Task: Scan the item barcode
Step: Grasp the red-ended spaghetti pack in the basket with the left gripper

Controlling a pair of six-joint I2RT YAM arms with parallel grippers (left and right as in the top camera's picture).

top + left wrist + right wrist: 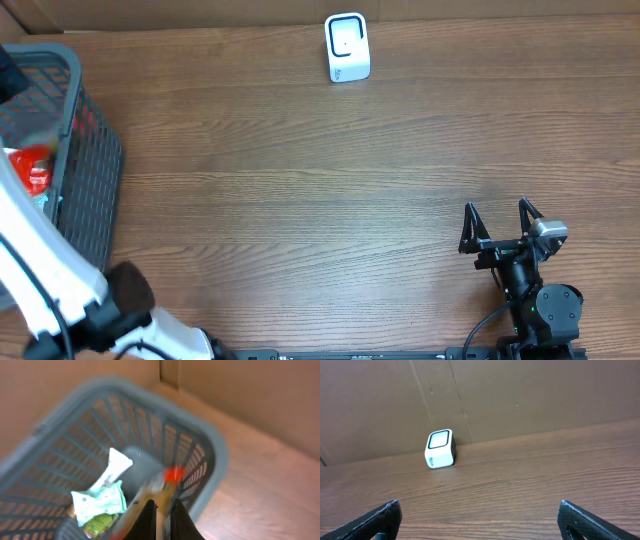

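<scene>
In the blurred left wrist view, my left gripper hangs over the grey basket. It is shut on a tan item with a red end that shows between its dark fingers. From overhead only the white left arm shows, reaching over the basket, where a red patch is visible. The white scanner with its dark window stands at the table's far edge and also shows in the right wrist view. My right gripper rests open near the front right, nothing between its fingers.
Inside the basket lie a pale green packet, a white wrapper and a small green pack. A brown cardboard wall stands behind the scanner. Bare wooden tabletop lies between the basket and the right arm.
</scene>
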